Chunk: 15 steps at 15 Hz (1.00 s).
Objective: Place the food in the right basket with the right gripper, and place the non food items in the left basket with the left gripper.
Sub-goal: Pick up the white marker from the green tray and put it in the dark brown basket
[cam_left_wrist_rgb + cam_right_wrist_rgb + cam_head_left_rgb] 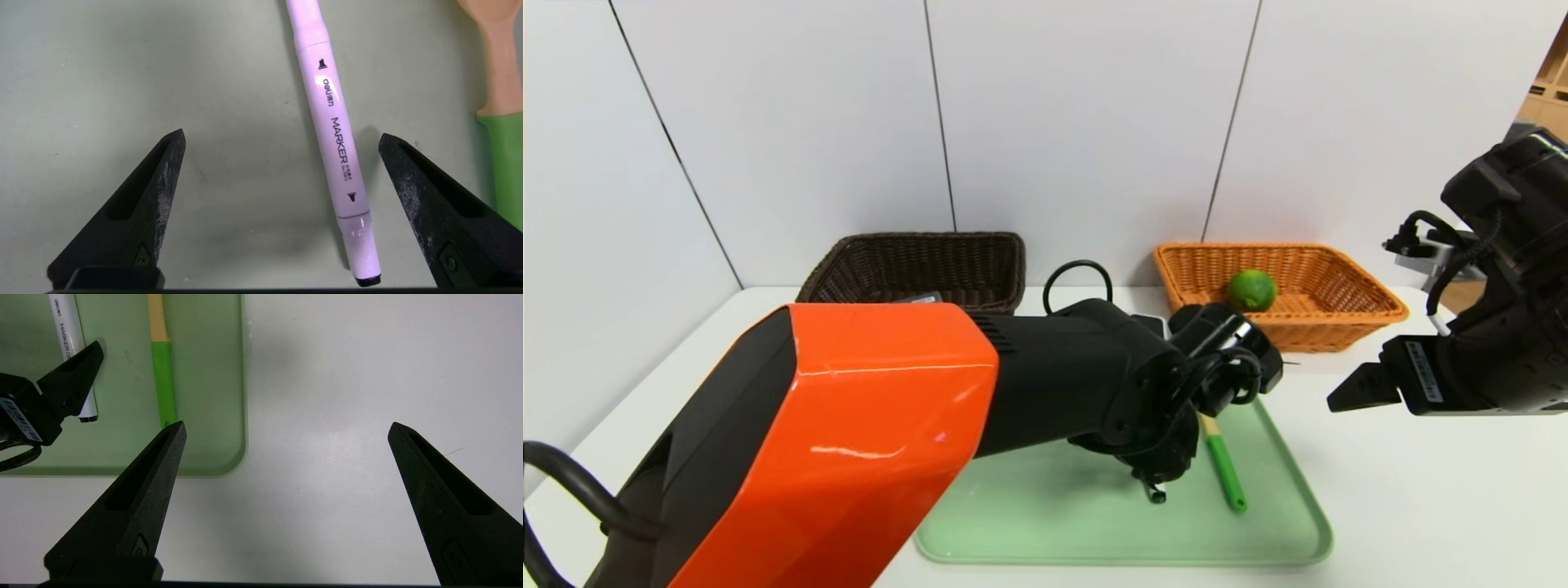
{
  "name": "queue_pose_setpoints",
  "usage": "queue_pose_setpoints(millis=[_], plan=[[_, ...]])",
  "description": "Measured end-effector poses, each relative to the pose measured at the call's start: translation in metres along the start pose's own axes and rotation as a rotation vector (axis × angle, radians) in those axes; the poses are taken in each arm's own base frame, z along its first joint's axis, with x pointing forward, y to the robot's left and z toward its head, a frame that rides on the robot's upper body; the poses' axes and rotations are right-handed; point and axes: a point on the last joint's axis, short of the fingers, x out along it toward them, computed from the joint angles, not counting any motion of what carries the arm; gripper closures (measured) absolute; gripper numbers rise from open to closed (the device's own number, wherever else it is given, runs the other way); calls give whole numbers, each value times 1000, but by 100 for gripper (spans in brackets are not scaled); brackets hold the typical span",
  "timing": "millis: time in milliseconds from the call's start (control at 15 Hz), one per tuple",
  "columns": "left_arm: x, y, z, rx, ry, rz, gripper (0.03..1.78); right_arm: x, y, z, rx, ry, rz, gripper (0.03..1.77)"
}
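A: Where does the left gripper stand?

B: Over the pale green tray, jaws spread wide astride the white marker, which lies flat beside the green-handled pasta spoon.

A: And the right gripper?

B: Parked above the white table off the tray's edge, jaws wide, holding nothing. The lime sits in the orange basket; the dark brown basket stands beside it.

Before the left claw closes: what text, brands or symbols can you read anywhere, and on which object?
"deli": brand on the white marker lying on the green tray.
"MARKER": along the same barrel, beneath it.
Two small black tip symbols: one near each end of the barrel.
Small print beside "MARKER": unreadable.
White label on the right claw: unreadable.
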Motion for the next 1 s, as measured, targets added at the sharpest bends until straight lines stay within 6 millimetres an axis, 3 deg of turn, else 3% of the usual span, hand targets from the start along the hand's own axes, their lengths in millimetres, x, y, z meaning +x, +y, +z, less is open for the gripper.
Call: queue_pose_setpoints(millis=[1000], plan=[[2,2,-2,-29,24,14,12,-2,7,-2,-27,-3,15,10]])
